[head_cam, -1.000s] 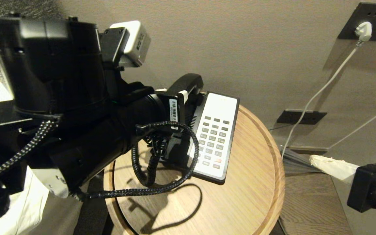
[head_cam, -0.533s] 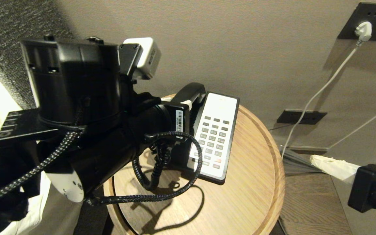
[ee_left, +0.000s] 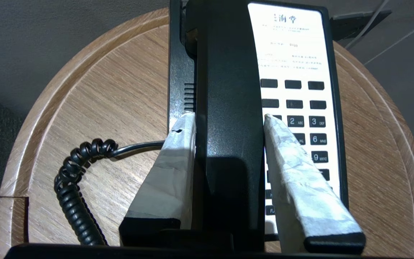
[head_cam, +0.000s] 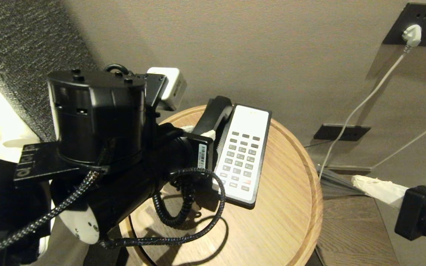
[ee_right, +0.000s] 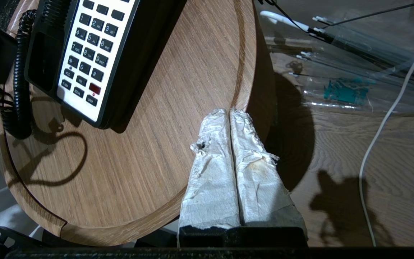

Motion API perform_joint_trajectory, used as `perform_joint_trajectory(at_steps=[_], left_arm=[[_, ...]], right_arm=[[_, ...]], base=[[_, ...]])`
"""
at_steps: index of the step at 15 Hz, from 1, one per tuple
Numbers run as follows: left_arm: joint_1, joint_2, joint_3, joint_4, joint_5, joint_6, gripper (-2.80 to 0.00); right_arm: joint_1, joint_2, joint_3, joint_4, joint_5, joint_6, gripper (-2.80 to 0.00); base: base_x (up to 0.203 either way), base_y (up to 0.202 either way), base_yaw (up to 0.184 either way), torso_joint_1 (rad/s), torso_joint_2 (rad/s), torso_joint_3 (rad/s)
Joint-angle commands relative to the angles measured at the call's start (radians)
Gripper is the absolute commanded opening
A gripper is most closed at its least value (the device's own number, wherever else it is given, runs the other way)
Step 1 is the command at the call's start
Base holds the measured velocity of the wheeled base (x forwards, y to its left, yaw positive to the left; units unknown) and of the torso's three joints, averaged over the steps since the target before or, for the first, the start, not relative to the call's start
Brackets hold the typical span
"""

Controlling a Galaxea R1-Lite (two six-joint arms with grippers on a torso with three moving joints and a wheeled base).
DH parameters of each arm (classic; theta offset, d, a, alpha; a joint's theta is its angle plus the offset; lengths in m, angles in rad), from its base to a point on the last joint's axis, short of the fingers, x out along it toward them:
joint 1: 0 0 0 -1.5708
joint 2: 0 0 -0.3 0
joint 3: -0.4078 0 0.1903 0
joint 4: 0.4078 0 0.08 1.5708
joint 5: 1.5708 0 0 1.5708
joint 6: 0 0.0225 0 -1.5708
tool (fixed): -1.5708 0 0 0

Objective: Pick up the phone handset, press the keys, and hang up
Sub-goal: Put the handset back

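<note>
Fingers (ee_left: 182, 144) of the left gripper (ee_left: 228, 118), wrapped in white tape, are clamped on both flanks of the phone handset (ee_left: 228, 90), roughly mid-length, one finger on the cord side, the other over the keypad side. Handset lines up along the cradle side of the phone base (head_cam: 257, 155), low over it or seated; cannot tell from these views whether it is fully down, though its far end looks to be at the cradle. Coiled cord (ee_left: 74, 180) loops loose on the round wooden counter (head_cam: 283, 221), beside the base. Keys (head_cam: 240, 159) sit exposed on the white faceplate, one reddish key near the bottom rows. Right gripper (ee_right: 230, 115) is parked off the counter's edge, well apart from the phone, its fingers pressed together holding nothing. Step judgement: reads as the hang-up end of the task, handset being set into the cradle; it could equally be the first grasp before lifting, the pose alone does not settle it. Next move if hanging up: make sure both ends are seated in the cradle, then spread the fingers and back straight out without dragging the handset or snagging the cord. Risk: keypad-side finger brushing keys on withdrawal.
</note>
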Motion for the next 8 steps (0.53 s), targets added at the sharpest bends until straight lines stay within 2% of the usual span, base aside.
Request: perform_joint_trajectory(at_steps=[1,8], left_arm=[[0.001,-0.005,0.009,-0.003,0.003,-0.001,-2.8],[0.001,0.017,0.007,-0.003,-0.006,-0.004,-2.8]], right_arm=[[0.001,0.001,0.0,-0.001,-0.002,0.002,-2.8],[0.001,-0.004,0.0,-0.001,-0.002,0.002,-2.8]], base=[[0.0,0.0,0.0,0.0,0.0,0.0],[0.0,0.0,0.0,0.0,0.0,0.0]])
